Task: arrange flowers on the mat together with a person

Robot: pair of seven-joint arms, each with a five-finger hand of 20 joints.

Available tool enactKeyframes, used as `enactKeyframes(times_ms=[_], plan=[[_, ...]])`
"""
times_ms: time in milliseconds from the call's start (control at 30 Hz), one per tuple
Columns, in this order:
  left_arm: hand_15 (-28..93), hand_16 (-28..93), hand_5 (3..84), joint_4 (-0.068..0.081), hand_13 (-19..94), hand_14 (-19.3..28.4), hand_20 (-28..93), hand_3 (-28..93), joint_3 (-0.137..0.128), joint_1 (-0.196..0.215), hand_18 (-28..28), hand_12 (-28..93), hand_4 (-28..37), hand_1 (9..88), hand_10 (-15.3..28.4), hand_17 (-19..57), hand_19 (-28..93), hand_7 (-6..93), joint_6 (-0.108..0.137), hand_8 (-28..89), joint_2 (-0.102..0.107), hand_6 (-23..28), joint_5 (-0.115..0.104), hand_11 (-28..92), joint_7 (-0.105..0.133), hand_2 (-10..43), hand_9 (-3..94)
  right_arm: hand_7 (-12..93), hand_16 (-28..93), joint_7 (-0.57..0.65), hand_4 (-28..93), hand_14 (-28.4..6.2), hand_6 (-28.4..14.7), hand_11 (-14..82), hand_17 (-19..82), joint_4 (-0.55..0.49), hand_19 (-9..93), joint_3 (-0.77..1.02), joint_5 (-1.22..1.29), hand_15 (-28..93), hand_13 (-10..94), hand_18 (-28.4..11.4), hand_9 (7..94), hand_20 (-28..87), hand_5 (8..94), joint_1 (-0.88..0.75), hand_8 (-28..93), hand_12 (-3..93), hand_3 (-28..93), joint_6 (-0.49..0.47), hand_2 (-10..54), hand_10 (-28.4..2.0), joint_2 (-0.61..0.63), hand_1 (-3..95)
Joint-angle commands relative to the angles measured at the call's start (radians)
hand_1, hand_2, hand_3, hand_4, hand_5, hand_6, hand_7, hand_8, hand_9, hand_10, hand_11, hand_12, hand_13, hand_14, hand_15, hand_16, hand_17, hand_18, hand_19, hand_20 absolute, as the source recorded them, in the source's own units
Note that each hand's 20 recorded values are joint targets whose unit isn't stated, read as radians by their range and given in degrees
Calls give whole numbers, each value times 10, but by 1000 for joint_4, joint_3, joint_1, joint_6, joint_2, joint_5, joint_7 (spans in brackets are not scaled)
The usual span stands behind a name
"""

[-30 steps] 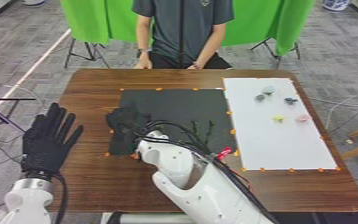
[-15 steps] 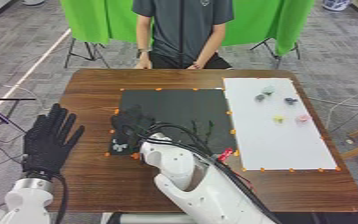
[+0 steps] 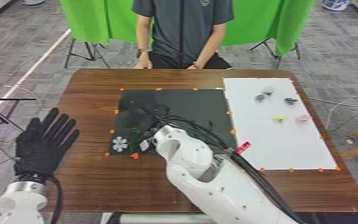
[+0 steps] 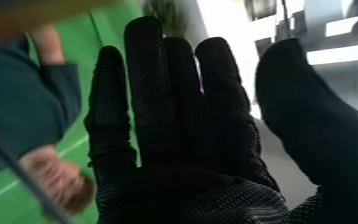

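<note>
"How is the right hand (image 3: 140, 118) held?"
"Wide open, over the black mat (image 3: 194, 105); the left hand (image 3: 40, 150) is spread too."
"What is displayed?"
"A white flower (image 3: 119, 144) there; smaller flowers (image 3: 278, 119) on the white sheet (image 3: 286, 147)."

Black glove lost against black mat
The right hand (image 3: 144, 116) blends into the mat (image 3: 191, 100), covering part of it; green foliage (image 3: 135, 136) there is partly hidden; flower heads (image 3: 278, 118) on the white sheet (image 3: 282, 147) are too small to identify; the right arm (image 3: 202, 182) runs off the bottom edge; the wrist view's background is blurred.
</note>
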Motion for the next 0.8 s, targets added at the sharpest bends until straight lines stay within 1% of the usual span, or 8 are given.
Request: enactKeyframes(times_ms=[33,133,233,333,433,633,733,800], plan=[[119,-14,424,-6,323,112,142,721,-23,46,121,92,-283,265,114,-2,210,114,-1,-97,-34,43,6,108,-11,120,396,237,168,-95,-283,-112,-23,143,223,-149,688,237,298,384,518,-191,528,102,515,-97,-159,148,854,-13,-95,-132,135,324],[128,-12,429,2,318,118,140,724,-29,39,123,93,-283,268,119,-7,216,110,6,-94,-41,50,6,112,-16,119,395,227,148,-99,-280,-122,-31,137,200,-188,660,315,424,352,471,-190,493,84,492,-136,-157,137,839,-31,-95,-130,176,314],[137,-12,432,-9,314,122,138,724,-35,61,124,93,-283,271,123,-10,221,104,4,-91,-44,54,2,118,-2,117,396,219,132,-129,-278,-129,-37,125,177,-233,625,415,521,325,424,-185,457,65,472,-201,-155,127,830,-94,-83,-132,208,306],[142,-16,433,-17,311,125,136,723,-41,74,125,93,-283,274,124,-12,226,101,2,-88,-46,57,1,121,7,117,395,211,125,-96,-275,-132,-39,115,160,-272,604,520,657,308,392,-184,434,58,458,-262,-152,124,824,-157,-78,-128,218,301],[145,-17,435,-17,310,126,134,724,-40,72,125,92,-283,275,125,-13,229,100,-3,-87,-44,59,2,123,9,117,395,208,121,-77,-271,-133,-37,106,146,-281,584,619,809,290,369,-182,415,54,449,-313,-149,123,818,-185,-76,-125,226,312],[153,-20,436,-27,307,129,132,726,-49,86,126,91,-283,277,128,-16,234,98,2,-85,-46,60,1,127,17,115,395,197,116,-17,-264,-142,-42,101,109,-334,534,719,997,252,301,-174,385,51,431,-426,-144,120,815,-34,-79,-129,262,316],[156,-22,437,-30,306,129,131,726,-52,97,127,90,-283,277,129,-17,236,98,4,-85,-46,62,-6,128,30,115,394,194,113,-21,-258,-145,-43,98,90,-356,514,764,1058,232,266,-169,373,53,424,-486,-142,118,811,-22,-80,-132,274,311],[158,-23,437,-30,306,129,130,725,-52,96,127,90,-283,277,130,-17,237,98,6,-84,-47,62,-6,128,27,115,394,192,112,-27,-256,-145,-44,94,81,-373,505,800,1101,225,255,-167,363,54,416,-532,-141,117,810,-13,-81,-132,275,309]])
